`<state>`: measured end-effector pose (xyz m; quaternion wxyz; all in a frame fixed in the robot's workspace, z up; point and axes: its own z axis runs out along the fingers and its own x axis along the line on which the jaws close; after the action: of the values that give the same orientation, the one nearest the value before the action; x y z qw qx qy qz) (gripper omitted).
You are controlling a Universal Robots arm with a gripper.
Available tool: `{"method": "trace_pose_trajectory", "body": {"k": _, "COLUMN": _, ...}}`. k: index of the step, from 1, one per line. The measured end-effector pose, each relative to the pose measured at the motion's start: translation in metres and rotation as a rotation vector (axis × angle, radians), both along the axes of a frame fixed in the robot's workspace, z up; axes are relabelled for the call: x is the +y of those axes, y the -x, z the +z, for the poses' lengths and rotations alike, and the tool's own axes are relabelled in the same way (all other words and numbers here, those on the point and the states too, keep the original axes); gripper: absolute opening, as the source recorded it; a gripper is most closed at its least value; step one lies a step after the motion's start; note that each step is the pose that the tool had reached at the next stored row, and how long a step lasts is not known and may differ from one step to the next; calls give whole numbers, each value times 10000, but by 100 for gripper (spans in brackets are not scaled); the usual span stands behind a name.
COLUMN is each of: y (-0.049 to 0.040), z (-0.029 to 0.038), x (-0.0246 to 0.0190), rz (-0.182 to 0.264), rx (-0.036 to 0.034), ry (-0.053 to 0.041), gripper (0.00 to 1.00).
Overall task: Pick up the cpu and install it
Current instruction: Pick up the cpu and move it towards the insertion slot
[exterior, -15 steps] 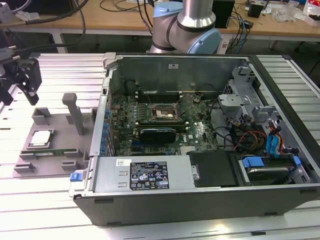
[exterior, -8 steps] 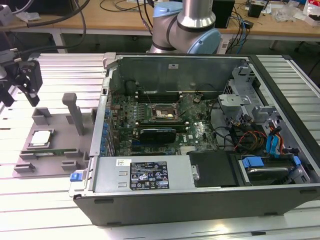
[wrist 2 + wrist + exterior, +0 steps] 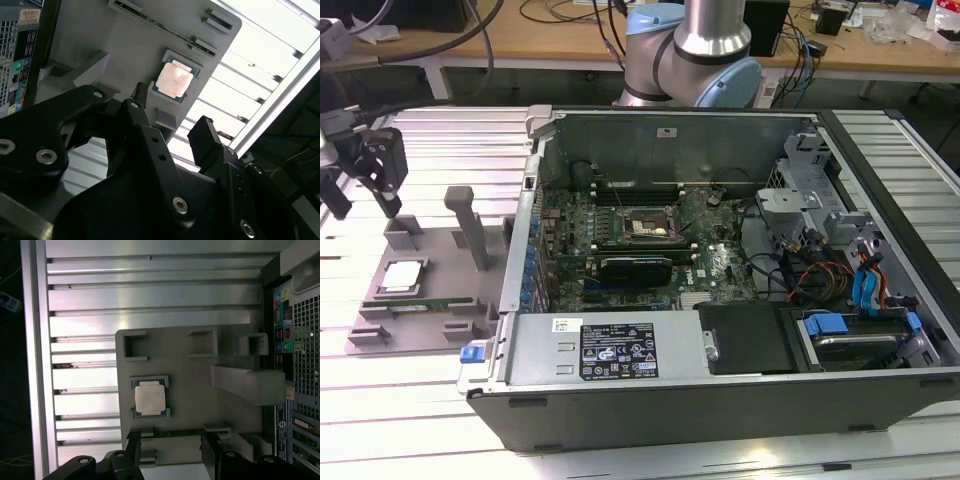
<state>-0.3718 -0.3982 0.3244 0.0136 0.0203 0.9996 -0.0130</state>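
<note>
First wrist view: gripper (image 3: 172,454) is held empty, jaws apart, cpu (image 3: 150,397) ahead untouched; it could be knocked askew by off-centre closing.

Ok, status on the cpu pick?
Open, empty pincer hovers by the grey holder. The cpu lies flat in the holder, not yet gripped. Nothing between pincer and cpu.

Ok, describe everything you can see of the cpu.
The cpu is a small flat square chip with a silvery metal top plate and a thin green rim. It lies flat, plate up, in a shallow recess of the grey tray beside the open computer case, on the exterior view's left. The open gripper is near it but not touching.
</note>
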Motion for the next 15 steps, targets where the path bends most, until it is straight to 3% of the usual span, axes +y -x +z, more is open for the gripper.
{"method": "trace_pose_trajectory", "body": {"k": 15, "y": 0, "z": -117, "x": 0, "rz": 0, "rx": 0, "ry": 0, "gripper": 60}}
